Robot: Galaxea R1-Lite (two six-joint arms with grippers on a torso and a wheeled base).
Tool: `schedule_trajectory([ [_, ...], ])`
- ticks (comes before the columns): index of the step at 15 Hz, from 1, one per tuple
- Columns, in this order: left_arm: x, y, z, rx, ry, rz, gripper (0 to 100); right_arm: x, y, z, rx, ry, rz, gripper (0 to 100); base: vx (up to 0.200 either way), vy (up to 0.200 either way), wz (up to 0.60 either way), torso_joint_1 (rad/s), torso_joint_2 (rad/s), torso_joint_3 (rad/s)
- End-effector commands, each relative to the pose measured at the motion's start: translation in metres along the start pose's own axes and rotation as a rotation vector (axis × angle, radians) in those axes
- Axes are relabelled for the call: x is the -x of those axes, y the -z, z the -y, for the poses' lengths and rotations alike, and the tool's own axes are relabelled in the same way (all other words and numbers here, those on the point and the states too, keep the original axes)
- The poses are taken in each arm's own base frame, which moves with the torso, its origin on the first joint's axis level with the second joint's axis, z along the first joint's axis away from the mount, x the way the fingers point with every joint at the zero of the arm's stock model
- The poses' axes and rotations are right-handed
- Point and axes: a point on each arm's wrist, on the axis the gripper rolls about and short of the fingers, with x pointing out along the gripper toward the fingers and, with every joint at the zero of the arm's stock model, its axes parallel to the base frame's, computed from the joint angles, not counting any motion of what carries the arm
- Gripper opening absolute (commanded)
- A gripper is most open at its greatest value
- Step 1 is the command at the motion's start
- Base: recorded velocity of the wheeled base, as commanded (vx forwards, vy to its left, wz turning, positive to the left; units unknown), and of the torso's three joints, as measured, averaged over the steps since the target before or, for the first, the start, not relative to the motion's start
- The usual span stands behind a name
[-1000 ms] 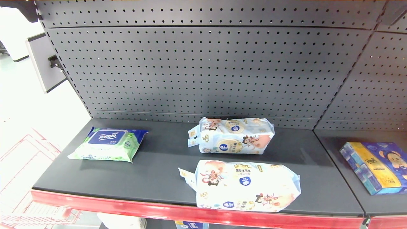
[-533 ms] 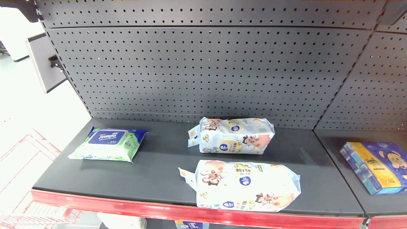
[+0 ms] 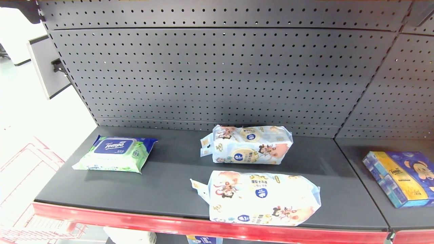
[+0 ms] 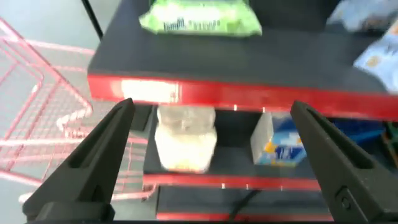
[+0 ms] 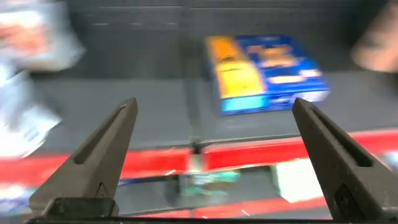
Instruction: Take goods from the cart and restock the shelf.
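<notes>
Since the task starts at the cart rather than the shelf, what matters most is where the cart stands. The dark shelf [image 3: 169,183] runs straight ahead of the robot with a red front lip. The red wire cart [image 3: 20,176] stands off to the robot's left, just beside the shelf's left end and lower than its board. Four goods already lie flat on the shelf: a long patterned tissue pack [image 3: 261,201] at the front edge, a second patterned pack [image 3: 249,144] behind it, a blue-and-yellow tissue box [image 3: 400,178] in the bay to the right, and a green wipes pack [image 3: 113,153] near the left end. The two patterned packs lie with their long axes along the shelf. The left gripper [image 4: 211,104] hangs in front of the red lip with its jaws spread wide and nothing between them. The cart's wires run close beside it, so I judge the left arm the nearer one for the pick. The right gripper [image 5: 214,102], likewise spread and empty, faces the blue-and-yellow box, well apart from the cart. What lies inside the cart, and how it is turned, I cannot tell.
</notes>
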Motion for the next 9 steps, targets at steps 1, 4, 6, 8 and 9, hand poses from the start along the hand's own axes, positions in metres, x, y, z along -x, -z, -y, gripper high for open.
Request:
schedule_trajectory([
  [1,-0.0109,0.0142,0.0008,0.003,0.027,0.043,100,0.0107,0.0358,-0.0030,-0.033,-0.121,0.112,100,0.000,0.000,0.00,0.000,0.00,0.000],
  [4,-0.0126,0.0194,0.0023,-0.033,0.096,0.028,100,0.0102,0.0409,-0.0028,-0.094,-0.094,0.059,100,0.000,0.000,0.00,0.000,0.00,0.000],
  [6,-0.0129,0.0195,0.0024,-0.032,0.082,0.024,100,0.0102,0.0409,-0.0034,-0.030,-0.123,0.064,100,0.000,0.000,0.00,0.000,0.00,0.000],
  [8,-0.0152,0.0186,0.0038,-0.022,-0.016,-0.003,100,0.0098,0.0412,-0.0041,-0.019,-0.155,0.060,100,0.000,0.000,0.00,0.000,0.00,0.000],
  [9,-0.0151,0.0187,0.0042,-0.018,-0.045,-0.001,100,0.0091,0.0408,-0.0042,-0.023,-0.157,0.052,100,0.000,0.000,0.00,0.000,0.00,0.000],
])
